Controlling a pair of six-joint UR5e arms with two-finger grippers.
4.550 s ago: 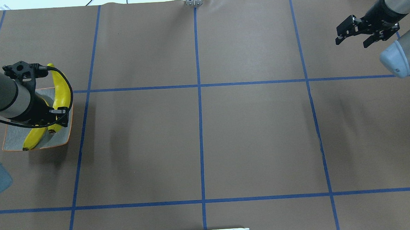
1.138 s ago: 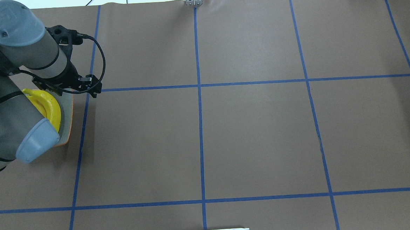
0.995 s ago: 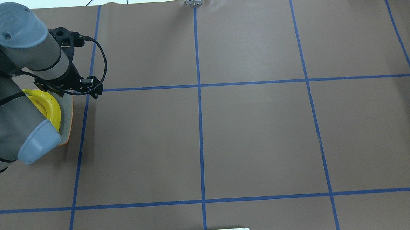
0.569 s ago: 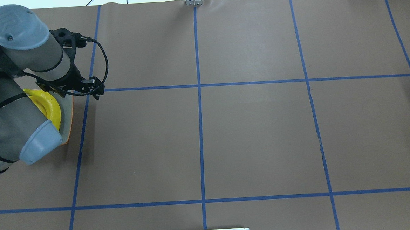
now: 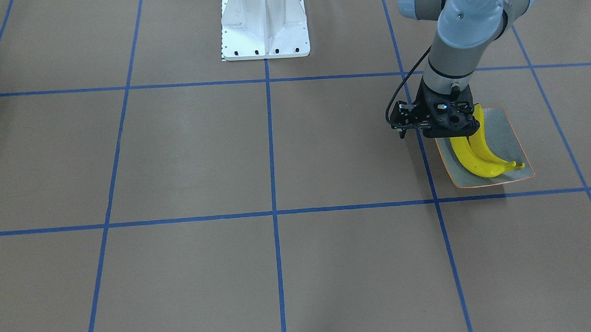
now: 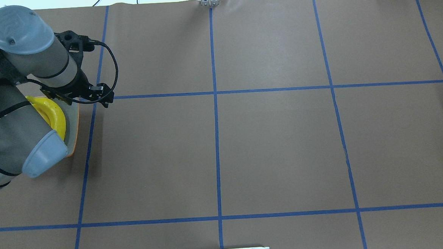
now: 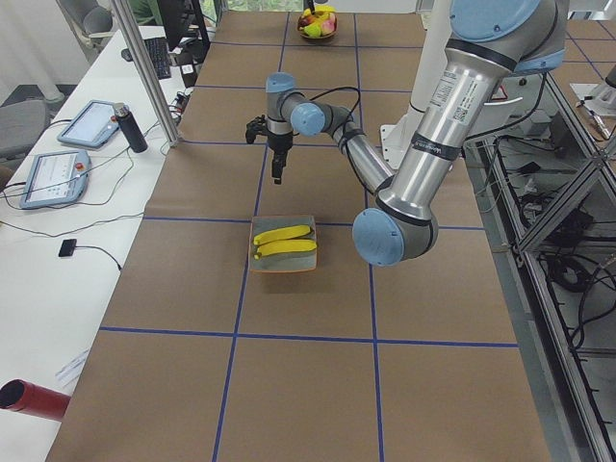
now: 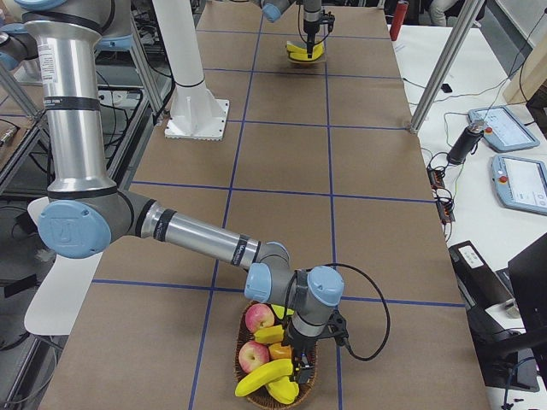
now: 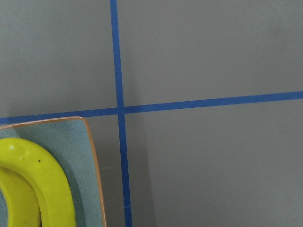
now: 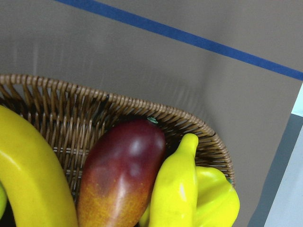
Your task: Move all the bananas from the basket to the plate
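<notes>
Left end effector (image 7: 277, 175) hangs above the worktop (image 5: 185, 156), just off the plate's far corner. Its fingers are hidden under the wrist from above, so I cannot tell how far apart they are, though nothing appears to dangle from it. The plate (image 5: 511, 126) carries two bananas (image 5: 474, 158) lying side by side, touching.

Further right, well apart from the plate at the other end of the worktop, sits the basket (image 8: 306, 386). The right end effector (image 8: 301, 369) is down among the fruit, and only the side camera catches it, its fingers wide open. Two more bananas (image 10: 176, 189) lie in there, beside a dark red fruit (image 10: 122, 172).

So it looks like halfway, with the third pick not yet in hand. To do it well: take the banana across its middle, lift straight up clear of the wicker rim, don't nudge the red fruit. The left arm would do well to move off the plate first.

Writing? Lettering runs along the left arm's tube (image 7: 445, 101) — too small to read.
</notes>
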